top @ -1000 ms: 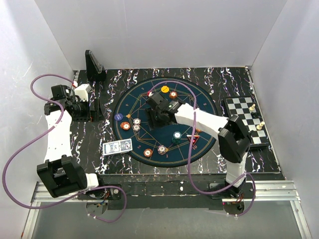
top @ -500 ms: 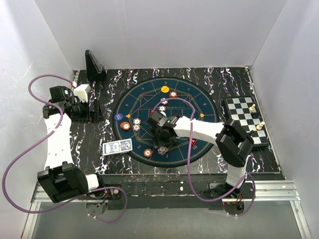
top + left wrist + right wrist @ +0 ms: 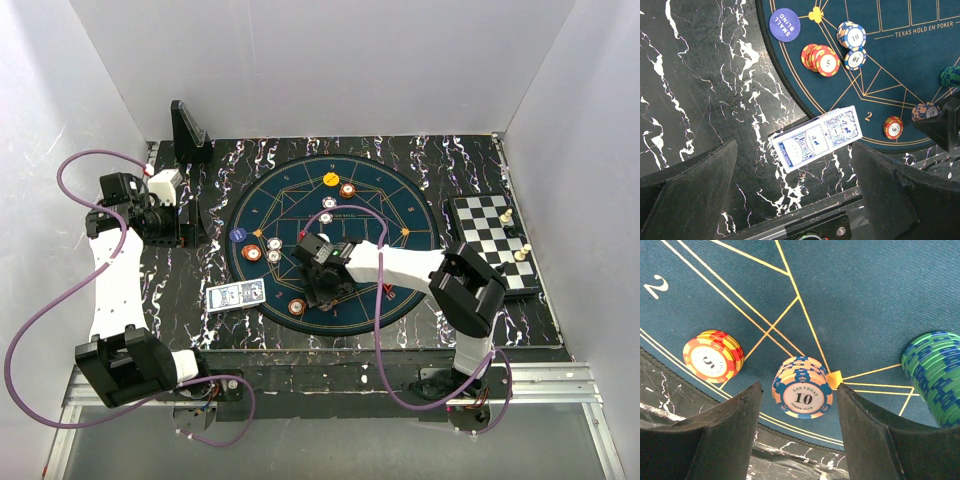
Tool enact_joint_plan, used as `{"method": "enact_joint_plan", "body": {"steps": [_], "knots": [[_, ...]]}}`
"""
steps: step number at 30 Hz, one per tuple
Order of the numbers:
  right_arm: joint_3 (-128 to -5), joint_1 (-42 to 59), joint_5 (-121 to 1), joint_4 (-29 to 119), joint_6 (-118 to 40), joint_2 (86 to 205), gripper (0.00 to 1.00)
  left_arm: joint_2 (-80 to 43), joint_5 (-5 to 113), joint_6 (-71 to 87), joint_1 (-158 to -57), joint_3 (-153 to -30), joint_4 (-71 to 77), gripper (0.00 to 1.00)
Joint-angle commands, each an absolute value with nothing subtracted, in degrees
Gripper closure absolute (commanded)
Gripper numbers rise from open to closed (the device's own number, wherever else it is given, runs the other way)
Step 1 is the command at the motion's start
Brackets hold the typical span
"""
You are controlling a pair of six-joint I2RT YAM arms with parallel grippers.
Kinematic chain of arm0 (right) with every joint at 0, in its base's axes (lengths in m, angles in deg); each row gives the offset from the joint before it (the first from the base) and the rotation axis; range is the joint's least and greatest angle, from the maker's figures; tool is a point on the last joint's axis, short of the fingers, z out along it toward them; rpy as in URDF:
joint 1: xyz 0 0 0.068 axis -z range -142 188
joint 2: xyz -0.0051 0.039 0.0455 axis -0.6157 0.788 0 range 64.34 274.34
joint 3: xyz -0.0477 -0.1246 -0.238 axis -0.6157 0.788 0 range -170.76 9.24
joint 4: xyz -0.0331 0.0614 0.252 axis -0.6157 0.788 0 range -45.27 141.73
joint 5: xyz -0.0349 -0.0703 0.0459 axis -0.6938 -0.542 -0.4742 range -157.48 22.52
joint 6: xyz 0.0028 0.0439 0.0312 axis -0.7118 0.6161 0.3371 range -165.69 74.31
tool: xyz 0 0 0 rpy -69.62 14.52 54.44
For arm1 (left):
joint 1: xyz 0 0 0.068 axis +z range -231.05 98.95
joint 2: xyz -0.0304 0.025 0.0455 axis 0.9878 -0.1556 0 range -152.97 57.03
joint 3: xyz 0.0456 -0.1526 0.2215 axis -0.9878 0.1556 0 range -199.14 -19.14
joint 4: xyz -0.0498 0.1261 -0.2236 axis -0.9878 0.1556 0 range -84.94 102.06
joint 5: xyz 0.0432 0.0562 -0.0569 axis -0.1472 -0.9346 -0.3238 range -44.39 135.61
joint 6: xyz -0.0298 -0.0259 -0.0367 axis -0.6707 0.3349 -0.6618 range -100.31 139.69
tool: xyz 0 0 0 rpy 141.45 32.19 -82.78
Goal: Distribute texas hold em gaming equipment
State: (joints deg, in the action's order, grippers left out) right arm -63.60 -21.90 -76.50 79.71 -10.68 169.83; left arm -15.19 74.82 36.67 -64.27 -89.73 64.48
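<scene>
A round blue poker mat (image 3: 385, 195) carries several chip stacks. My right gripper (image 3: 322, 290) is low over the mat's near edge. In the right wrist view the right gripper (image 3: 797, 390) is open, with one finger on each side of an orange-blue "10" chip stack (image 3: 802, 388) and a gap on both sides. A red-yellow "5" stack (image 3: 712, 355) lies to its left and a green-blue stack (image 3: 935, 375) to its right. A blue-backed card deck (image 3: 237, 294) lies off the mat's left edge. My left gripper (image 3: 175, 215) is open and empty high above the marble, behind and left of the card deck (image 3: 816, 138).
A black-white chessboard (image 3: 490, 235) with pieces sits at the right. A black upright stand (image 3: 188, 133) is at the back left. A blue "small blind" disc (image 3: 784, 22) and more chip stacks (image 3: 820, 57) lie on the mat's left part. White walls surround the table.
My right gripper has moved from the mat's centre toward the near edge and come down around the "10" chip stack. The left arm has barely moved.
</scene>
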Motion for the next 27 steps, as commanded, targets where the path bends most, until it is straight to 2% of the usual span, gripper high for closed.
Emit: {"method": "enact_joint_plan", "body": {"steps": [1,12,24,27], "knots": [[-63.01,-22.29,-76.45,79.18,-9.39,170.34,0.32,-13.90,76.02,37.01,-63.91,-90.24,64.12,0.00],[-62.74,-22.47,-75.57,79.36,-9.30,172.36,0.42,-13.63,75.67,37.10,-63.91,-89.63,63.60,0.00],[-65.29,-23.00,-77.85,81.55,-9.48,169.99,0.73,-13.37,75.58,37.45,-64.00,-89.63,63.69,0.00],[-66.26,-23.00,-77.94,81.99,-9.48,168.32,0.78,-13.19,75.67,37.45,-64.00,-89.54,63.60,0.00]]}}
